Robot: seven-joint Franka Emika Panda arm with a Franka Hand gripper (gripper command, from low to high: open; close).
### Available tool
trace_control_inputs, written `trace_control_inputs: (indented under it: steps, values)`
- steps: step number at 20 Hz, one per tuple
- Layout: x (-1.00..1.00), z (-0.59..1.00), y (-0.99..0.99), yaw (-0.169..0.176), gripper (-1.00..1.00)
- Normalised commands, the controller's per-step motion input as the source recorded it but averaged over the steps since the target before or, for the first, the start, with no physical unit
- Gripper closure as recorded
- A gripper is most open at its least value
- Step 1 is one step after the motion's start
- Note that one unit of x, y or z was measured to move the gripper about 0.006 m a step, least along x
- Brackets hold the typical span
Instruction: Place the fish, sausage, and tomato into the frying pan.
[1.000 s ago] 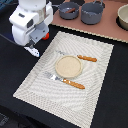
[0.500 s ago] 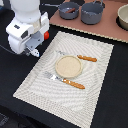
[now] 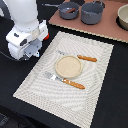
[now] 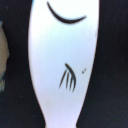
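The fish (image 4: 64, 60), white with dark marks, fills the wrist view, lying on black. In the exterior view it is mostly hidden under the white arm. My gripper (image 3: 30, 51) is low over the black table, left of the mat; its fingers are hidden, so I cannot tell if they are open. The blue-grey frying pan (image 3: 62, 11) stands at the back on the tan board, with a dark reddish sausage (image 3: 71, 9) lying in it. A small red patch (image 3: 45, 36) shows at the arm's edge; I cannot tell if it is the tomato.
A grey pot (image 3: 92, 13) stands to the exterior view's right of the pan, and a tan bowl (image 3: 123, 16) at the far right. A striped mat (image 3: 95, 95) holds a tan plate (image 3: 67, 66), an orange-handled knife (image 3: 86, 58) and a fork (image 3: 69, 82).
The arm has come down a little and shifted slightly toward the exterior view's left. Nothing else has moved.
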Motion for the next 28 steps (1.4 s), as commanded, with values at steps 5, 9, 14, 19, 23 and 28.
trace_control_inputs:
  steps: [5, 9, 14, 19, 23, 28]
  values:
    - [-0.24, -0.33, 0.15, -0.006, 1.0]
    - [-0.19, -0.31, 0.18, 0.0, 1.0]
    - [-0.14, -0.17, 0.15, 0.0, 1.0]
    - [0.08, 0.95, 0.18, 0.049, 1.0]
    - [0.44, 1.0, 0.39, 0.08, 1.0]
    - [0.62, 1.0, 0.67, 0.051, 1.0]
